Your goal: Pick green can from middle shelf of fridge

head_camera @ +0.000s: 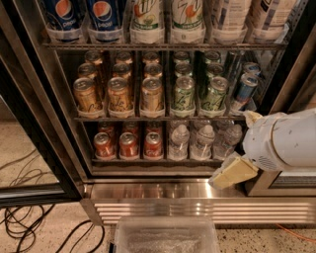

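The fridge [158, 190] stands open in front of me. Its middle shelf [158, 118] holds lanes of cans. Two green cans stand at the front, one at the centre [183, 94] and one to its right [215, 94], with more green cans behind them. Gold cans [118, 94] fill the left lanes and a slim blue can [243, 88] leans at the far right. My gripper [232, 173], a cream part under the white arm [286, 141], hangs low at the right, in front of the bottom shelf and sill, below and right of the green cans.
The top rack holds big Pepsi [103, 15] and 7UP bottles [186, 15]. The bottom rack holds red cans [128, 144] and water bottles [202, 141]. The dark door frame [34, 113] slants at the left. Black cables [29, 222] lie on the floor. A clear plastic bin [165, 237] sits below.
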{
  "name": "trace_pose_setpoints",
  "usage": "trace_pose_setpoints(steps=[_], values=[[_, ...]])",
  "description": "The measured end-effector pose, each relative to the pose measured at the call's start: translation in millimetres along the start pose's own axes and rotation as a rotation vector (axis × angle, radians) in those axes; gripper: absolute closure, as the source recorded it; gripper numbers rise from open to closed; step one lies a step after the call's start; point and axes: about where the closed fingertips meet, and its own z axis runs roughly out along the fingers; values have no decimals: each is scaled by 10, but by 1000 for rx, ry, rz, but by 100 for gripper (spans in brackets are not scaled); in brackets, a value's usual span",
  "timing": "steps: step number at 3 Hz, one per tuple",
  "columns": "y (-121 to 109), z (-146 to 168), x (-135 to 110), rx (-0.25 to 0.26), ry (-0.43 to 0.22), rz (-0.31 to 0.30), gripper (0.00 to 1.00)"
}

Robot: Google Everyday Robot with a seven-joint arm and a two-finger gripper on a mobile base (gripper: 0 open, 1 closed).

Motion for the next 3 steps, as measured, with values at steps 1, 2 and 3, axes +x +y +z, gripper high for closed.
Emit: trace_pose_setpoints(steps=[1,2,3], values=[[66,31,57,-36,-35,45,0],[127,227,211,-76,-147,148,0],[119,287,186,-76,-317,256,0]])
